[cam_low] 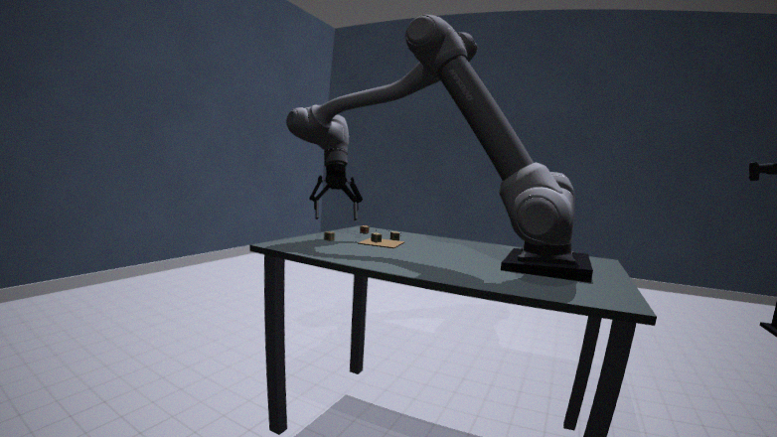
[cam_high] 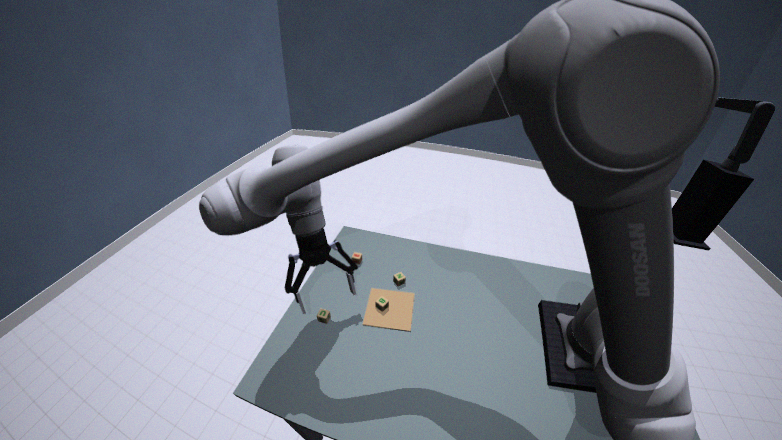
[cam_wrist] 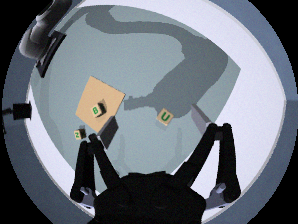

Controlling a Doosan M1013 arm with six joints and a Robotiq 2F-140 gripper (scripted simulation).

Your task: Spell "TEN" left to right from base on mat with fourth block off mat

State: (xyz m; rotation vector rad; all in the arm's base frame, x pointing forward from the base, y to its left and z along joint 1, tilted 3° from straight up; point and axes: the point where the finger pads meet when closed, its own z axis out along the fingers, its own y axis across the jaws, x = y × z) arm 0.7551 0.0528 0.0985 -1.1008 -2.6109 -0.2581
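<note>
A tan mat (cam_high: 389, 309) lies on the grey-green table. One block with a green letter (cam_high: 381, 302) sits on the mat. A second green-lettered block (cam_high: 399, 278) stands just beyond the mat. A block with an orange letter (cam_high: 356, 256) is further out near the far edge. A fourth block with a green letter (cam_high: 323, 314) lies left of the mat; it also shows in the wrist view (cam_wrist: 164, 117). Its letter reads U; the others are too small to read. My gripper (cam_high: 325, 294) (cam_low: 335, 212) is open and empty. It hangs well above the table, roughly over the fourth block.
The robot base plate (cam_high: 563, 344) stands at the near right of the table. The table's left edge runs close to the fourth block. A dark camera stand (cam_high: 710, 202) is off the table at the right.
</note>
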